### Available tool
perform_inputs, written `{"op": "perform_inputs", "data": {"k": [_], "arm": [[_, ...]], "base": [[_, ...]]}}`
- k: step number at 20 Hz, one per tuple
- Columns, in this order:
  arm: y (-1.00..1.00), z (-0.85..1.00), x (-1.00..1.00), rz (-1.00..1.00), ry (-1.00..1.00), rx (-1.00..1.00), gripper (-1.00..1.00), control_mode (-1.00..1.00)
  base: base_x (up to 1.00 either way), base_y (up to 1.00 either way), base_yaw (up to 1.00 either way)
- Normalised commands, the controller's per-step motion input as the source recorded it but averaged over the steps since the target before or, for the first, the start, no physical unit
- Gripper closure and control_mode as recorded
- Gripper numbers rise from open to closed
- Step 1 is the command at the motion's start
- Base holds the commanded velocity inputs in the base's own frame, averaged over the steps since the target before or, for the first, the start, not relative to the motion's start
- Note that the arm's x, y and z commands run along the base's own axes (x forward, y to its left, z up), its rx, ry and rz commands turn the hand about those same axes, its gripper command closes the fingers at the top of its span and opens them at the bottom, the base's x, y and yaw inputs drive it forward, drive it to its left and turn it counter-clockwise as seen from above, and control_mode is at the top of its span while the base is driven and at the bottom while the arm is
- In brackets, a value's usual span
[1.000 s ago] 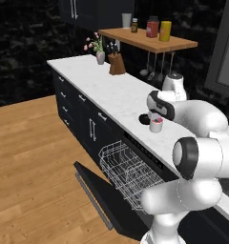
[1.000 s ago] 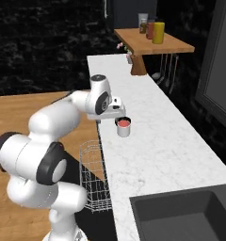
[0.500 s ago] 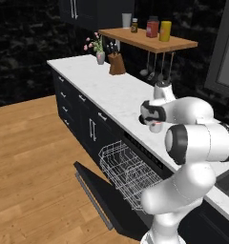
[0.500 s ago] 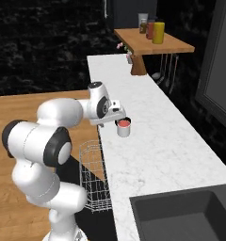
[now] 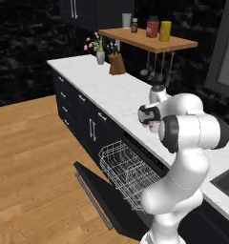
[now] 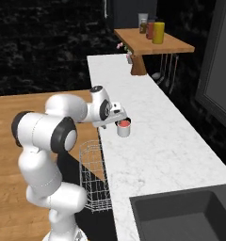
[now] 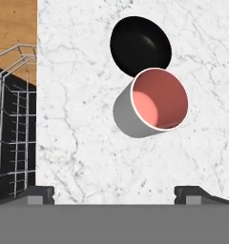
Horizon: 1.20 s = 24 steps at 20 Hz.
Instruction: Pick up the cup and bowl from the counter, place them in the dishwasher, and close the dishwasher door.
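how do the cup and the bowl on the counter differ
The cup has light grey sides and a red inside; the bowl is black all over. The cup stands taller with straight walls, while the bowl is shallow and rounded. In the hand view the cup's rim overlaps the bowl's edge, so the cup lies nearer the camera. Both are round, open-topped, empty and upright on the white counter, close beside each other.

Glossy white rounded arm segs w/ dark joint rings, small dark fingertips (image 7: 40, 193)
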Motion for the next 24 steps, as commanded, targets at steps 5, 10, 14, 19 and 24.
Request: {"op": "perform_inputs", "data": {"k": [5, 10, 14, 19, 24], "arm": [[0.00, -0.17, 0.39, 0.03, 0.00, -0.01, -1.00, -1.00], [0.00, -0.10, 0.42, 0.04, 0.00, -0.01, -1.00, -1.00], [0.00, -0.13, 0.41, 0.04, 0.00, 0.00, -1.00, -1.00], [0.00, -0.21, 0.27, 0.02, 0.00, 0.00, -1.00, -1.00], [-0.01, -0.25, 0.04, 0.00, 0.00, 0.00, -1.00, -1.00]], "base": [[0.00, 0.00, 0.00], [0.00, 0.00, 0.00], [0.00, 0.00, 0.00], [0.00, 0.00, 0.00], [0.00, 0.00, 0.00]]}}
